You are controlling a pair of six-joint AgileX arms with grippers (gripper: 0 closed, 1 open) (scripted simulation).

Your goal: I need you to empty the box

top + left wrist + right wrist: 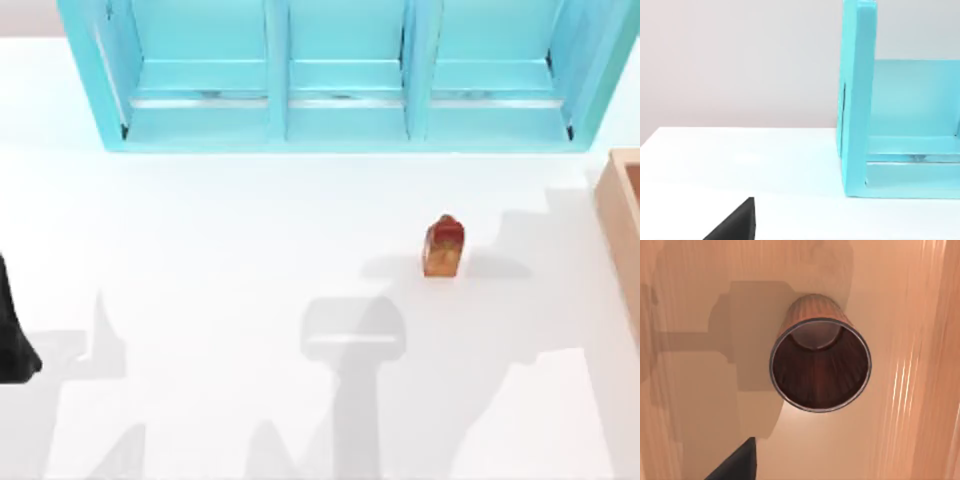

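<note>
Right wrist view: the camera looks straight down into the light tan wooden box with thick walls (685,405). On its orange-brown floor stands a dark red-brown round cup with a thin metal rim (820,365).
Cup: it stands up with its open mouth facing the camera. Its long line runs up and down, from the box floor toward the right arm. It leans a tiny bit in the picture, but I think that comes from the camera's angle.
Right gripper: one dark fingertip (735,462) pokes in at the picture's edge, above the box floor and apart from the cup. I cannot tell if the fingers are spread or closed. Nothing is in them that I can see.
Top view: the box (618,225) sits at the table's right edge, partly cut off by the picture's edge. A small brown loaf-shaped thing with a red top (443,247) stands on the white table (200,250), to the left of the box and apart from it.
Shelf: a big turquoise shelf unit with three parts (340,75) stands at the far side of the table.
Left arm: it is parked at the table's left edge (15,340), well away from the box. I cannot tell how its fingers are set.
Nearer arm: the right one, since it hangs over the box.
Next move, my guess: the right gripper should go straight down and take the cup by its rim.
</note>
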